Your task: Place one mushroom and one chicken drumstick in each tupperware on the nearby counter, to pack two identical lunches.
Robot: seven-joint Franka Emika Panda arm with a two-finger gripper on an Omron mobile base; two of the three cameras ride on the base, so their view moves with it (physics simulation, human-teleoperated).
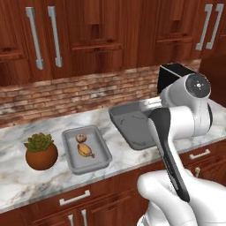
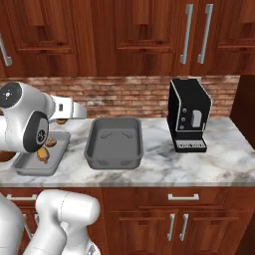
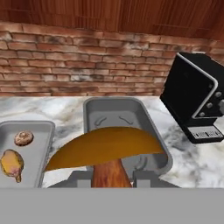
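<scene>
Hand view: the jaws [image 3: 111, 174] are clenched on the stem of a mushroom [image 3: 107, 146], whose wide orange-brown cap spreads across the lower middle of the picture.
Mushroom's place: it hangs in front of the near rim of the deeper tupperware [image 3: 98, 110], hiding most of that tray's floor.
Deeper tupperware: grey and bare inside where it shows in the right base view, at the middle of the tabletop [image 2: 209, 164].
Shallow tupperware [image 1: 99, 152]: at 9 o'clock of the deeper tray, the two near but apart; it holds a second mushroom [image 1: 81, 137] at its far end and a chicken drumstick [image 1: 85, 151] just nearer.
Plant pot [image 1: 41, 156]: round and brown with a green succulent, at 9 o'clock of the shallow tray, on the marble.
Coffee machine [image 2: 187, 115]: a black box at 3 o'clock of the deeper tray, against the brick wall [image 2: 124, 97].
In the way: in the left base view the white arm [image 1: 185, 112] covers the right half of the deeper tray; in the right base view it covers part of the shallow tray.
Above: reddish-brown cupboards [image 1: 88, 31] with silver bar handles.
</scene>
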